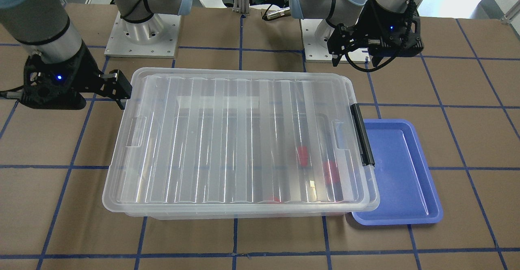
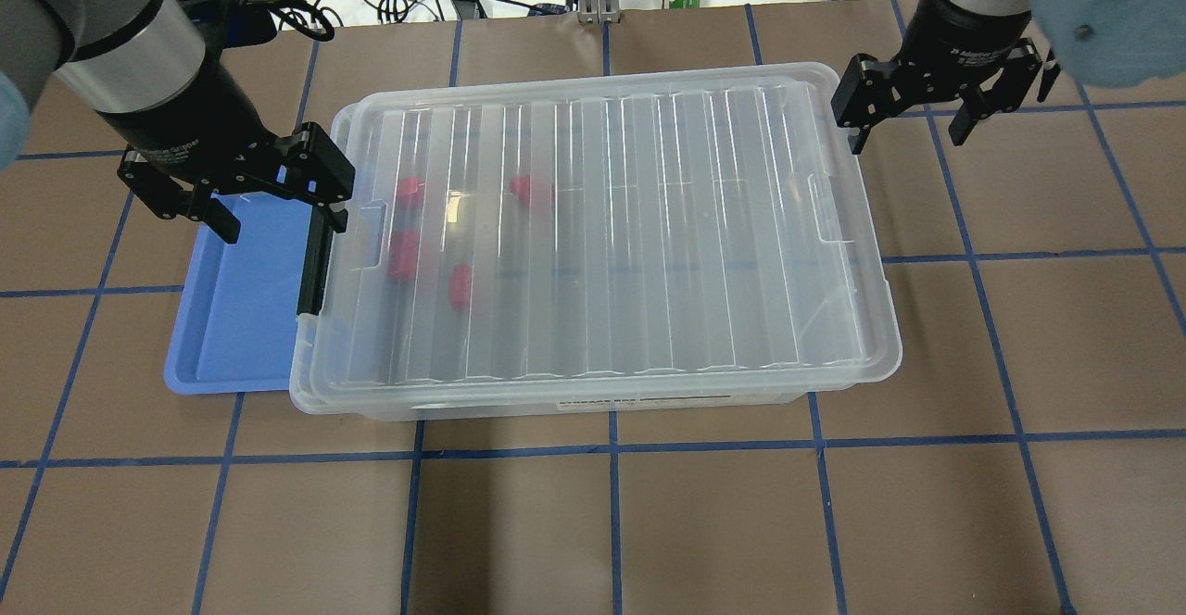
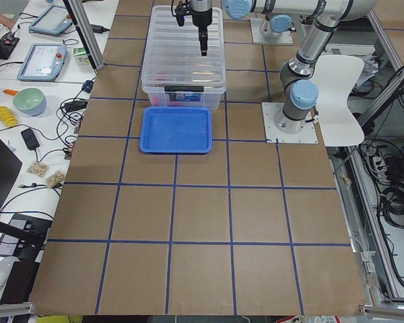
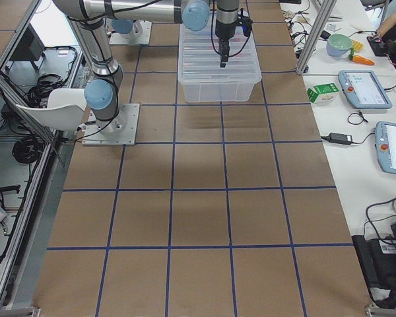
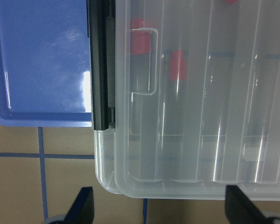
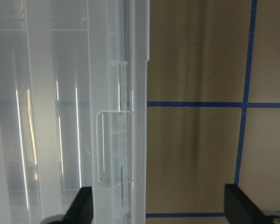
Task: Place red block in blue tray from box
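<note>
Red block (image 2: 460,285) lies under the latched lid (image 2: 649,226), so left gripper (image 2: 280,223) and right gripper (image 2: 908,136), both spread empty, could drag the box (image 2: 593,395) onto the blue tray (image 2: 232,337) at 9 o'clock.

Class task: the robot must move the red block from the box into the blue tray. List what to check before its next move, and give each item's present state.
1. Lid off the box: not ok, the ribbed lid covers it.
2. Black latch bar released: cannot tell.
3. Blue tray bare, beside the box's latch end: ok.
4. Left gripper open, empty: ok.
5. Right gripper open, empty: ok.
6. Target told apart among the red pieces: cannot tell, the lid blurs them.
</note>
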Action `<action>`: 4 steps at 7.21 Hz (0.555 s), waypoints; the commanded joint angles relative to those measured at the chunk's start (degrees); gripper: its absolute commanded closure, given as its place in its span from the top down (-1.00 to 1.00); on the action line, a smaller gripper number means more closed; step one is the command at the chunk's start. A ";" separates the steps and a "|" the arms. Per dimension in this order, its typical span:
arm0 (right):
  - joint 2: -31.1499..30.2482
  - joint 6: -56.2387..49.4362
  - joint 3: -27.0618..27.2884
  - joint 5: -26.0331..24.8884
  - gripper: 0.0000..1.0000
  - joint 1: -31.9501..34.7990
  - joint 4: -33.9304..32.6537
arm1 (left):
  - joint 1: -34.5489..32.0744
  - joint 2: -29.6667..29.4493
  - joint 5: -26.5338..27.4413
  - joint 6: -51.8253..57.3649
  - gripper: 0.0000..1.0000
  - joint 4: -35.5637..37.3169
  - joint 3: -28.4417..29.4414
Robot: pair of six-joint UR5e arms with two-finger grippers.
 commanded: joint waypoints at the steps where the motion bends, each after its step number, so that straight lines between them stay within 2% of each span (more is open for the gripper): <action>1: 1.88 -0.26 7.24 -0.07 1.00 -0.04 -10.92 | 0.07 -0.06 0.13 0.17 1.00 0.16 0.00; 3: 3.88 -0.35 9.47 -0.07 1.00 -0.04 -17.19 | 0.16 0.12 0.30 0.26 1.00 0.07 -0.09; 4: 4.77 -0.26 9.47 0.02 1.00 -0.04 -17.48 | 0.16 0.20 0.39 0.26 1.00 -0.01 -0.09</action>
